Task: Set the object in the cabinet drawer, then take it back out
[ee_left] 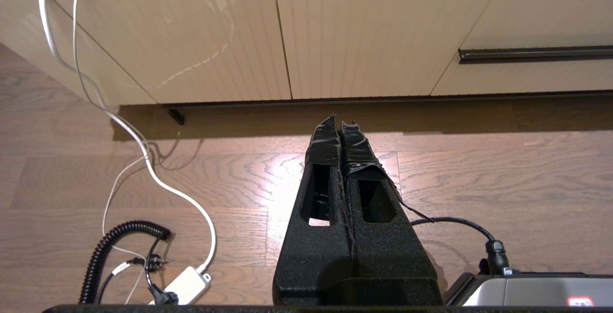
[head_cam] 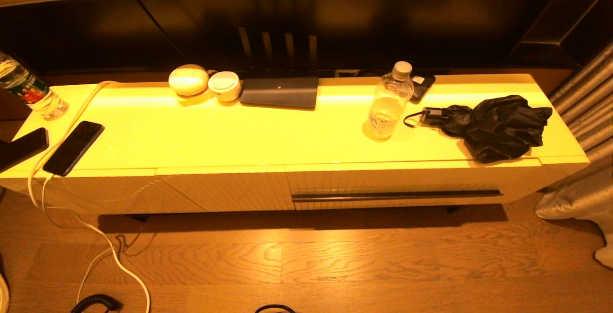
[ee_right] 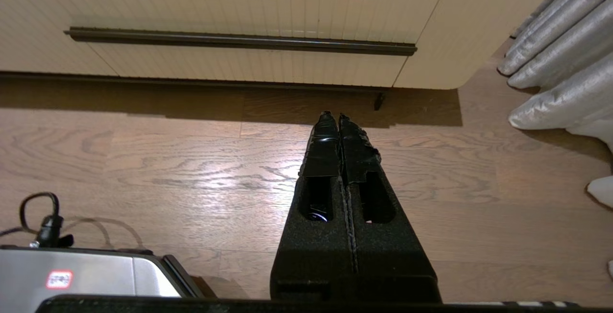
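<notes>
Drawer: cabinet drawer [head_cam: 397, 186] sits flush in the cabinet's right half, dark handle strip [ee_right: 239, 41] across its ribbed front
Left gripper [ee_left: 338, 124]: mine, low over the wood floor [ee_left: 479, 174] before the cabinet, jaws pressed together, empty
Right gripper [ee_right: 334, 120]: mine, over floor facing the handle, jaws pressed together, empty
Cabinet top: water bottle [head_cam: 389, 103] beside folded black umbrella [head_cam: 493, 126]

On the table [head_cam: 268, 136] a water bottle [head_cam: 389, 103] stands just beside a crumpled black umbrella [head_cam: 495, 126], with a dark pouch [head_cam: 280, 93], two white round cases [head_cam: 203, 82] and a charging phone [head_cam: 73, 148] farther left.
</notes>
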Tool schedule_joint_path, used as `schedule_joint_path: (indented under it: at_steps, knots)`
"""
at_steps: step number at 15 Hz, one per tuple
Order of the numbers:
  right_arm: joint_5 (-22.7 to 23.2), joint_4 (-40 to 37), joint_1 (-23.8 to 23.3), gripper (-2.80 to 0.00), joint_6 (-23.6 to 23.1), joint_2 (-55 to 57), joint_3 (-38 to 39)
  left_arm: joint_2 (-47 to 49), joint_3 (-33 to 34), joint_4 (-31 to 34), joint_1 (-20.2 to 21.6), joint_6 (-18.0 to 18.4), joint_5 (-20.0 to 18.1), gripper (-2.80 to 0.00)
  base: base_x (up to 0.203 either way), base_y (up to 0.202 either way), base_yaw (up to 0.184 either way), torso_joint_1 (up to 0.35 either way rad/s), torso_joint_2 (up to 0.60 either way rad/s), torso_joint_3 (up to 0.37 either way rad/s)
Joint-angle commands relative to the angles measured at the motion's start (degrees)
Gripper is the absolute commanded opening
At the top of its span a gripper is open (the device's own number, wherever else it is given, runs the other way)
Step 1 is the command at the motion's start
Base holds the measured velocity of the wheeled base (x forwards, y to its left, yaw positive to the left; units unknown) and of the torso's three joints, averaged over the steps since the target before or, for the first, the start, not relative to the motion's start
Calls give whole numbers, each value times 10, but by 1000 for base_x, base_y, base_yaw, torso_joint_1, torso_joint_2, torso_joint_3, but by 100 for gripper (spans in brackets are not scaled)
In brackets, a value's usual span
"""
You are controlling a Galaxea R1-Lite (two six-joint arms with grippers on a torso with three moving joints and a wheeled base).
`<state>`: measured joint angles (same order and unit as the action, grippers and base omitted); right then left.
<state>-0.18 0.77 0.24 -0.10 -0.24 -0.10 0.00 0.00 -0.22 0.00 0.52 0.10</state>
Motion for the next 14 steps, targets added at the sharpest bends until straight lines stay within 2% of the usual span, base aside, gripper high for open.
schedule_joint_path:
  at_steps: [1, 14]
  knots:
    - [-2, -2, 0, -280, 8, 2, 1, 0, 1, 0, 0, 0, 0, -280, 0, 0, 0, 0, 0, 0]
    - [-1, -3, 0, -280, 8, 2, 1, 0, 1, 0, 0, 0, 0, -280, 0, 0, 0, 0, 0, 0]
